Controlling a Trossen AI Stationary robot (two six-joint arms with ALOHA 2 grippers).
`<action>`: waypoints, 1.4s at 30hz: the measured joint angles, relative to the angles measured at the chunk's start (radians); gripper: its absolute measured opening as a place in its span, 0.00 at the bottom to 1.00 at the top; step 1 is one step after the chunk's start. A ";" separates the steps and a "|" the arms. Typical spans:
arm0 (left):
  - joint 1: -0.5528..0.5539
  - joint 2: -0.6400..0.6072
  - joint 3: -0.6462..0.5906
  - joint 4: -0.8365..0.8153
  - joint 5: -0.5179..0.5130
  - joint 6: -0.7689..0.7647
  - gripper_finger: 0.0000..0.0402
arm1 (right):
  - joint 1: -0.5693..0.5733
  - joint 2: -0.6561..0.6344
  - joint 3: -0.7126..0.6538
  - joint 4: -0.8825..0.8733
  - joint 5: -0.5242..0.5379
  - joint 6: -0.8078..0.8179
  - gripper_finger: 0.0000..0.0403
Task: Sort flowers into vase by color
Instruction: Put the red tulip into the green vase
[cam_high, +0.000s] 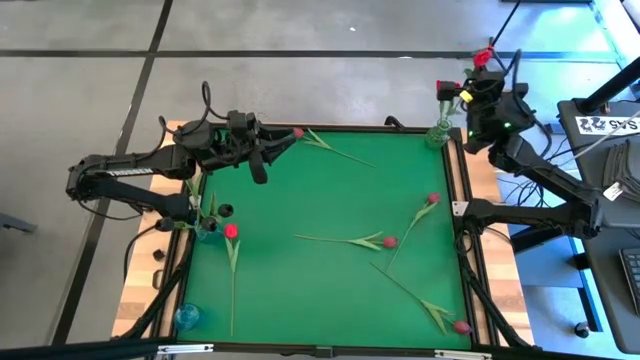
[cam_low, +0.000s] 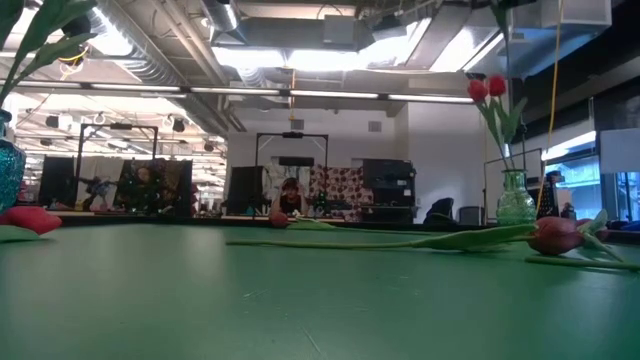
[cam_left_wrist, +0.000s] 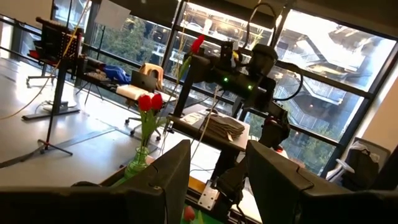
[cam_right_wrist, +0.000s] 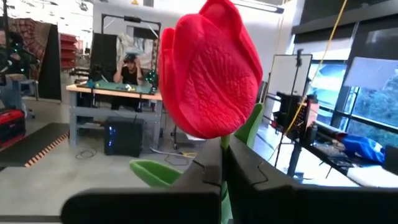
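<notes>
The green table is far from cleared. Five tulips lie loose on it: one at the far edge by the left arm, one near the left side, one in the middle, one to its right, and one at the near right corner. Three vases stand round the rim. The clear green vase at the far right corner already holds two red tulips; the dark vase on the left side holds some dark-headed stems; the small blue vase at the near left corner looks empty.

The right gripper is raised beside the clear vase with its fingers pinched tight on the stem of a bright red tulip, held upright, so I judge that one is bound for the reds. The left gripper hangs over the far left edge, fingers partly apart, holding nothing.
</notes>
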 joint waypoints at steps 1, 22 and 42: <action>0.000 0.000 0.000 0.000 0.000 0.001 0.38 | 0.000 0.000 -0.017 0.007 0.000 0.007 0.00; 0.000 0.000 0.000 -0.003 -0.003 -0.007 0.38 | 0.000 -0.048 -0.262 0.183 0.019 0.054 0.00; 0.000 0.000 0.000 -0.003 -0.024 -0.007 0.38 | -0.147 -0.052 -0.384 0.327 -0.089 0.072 0.01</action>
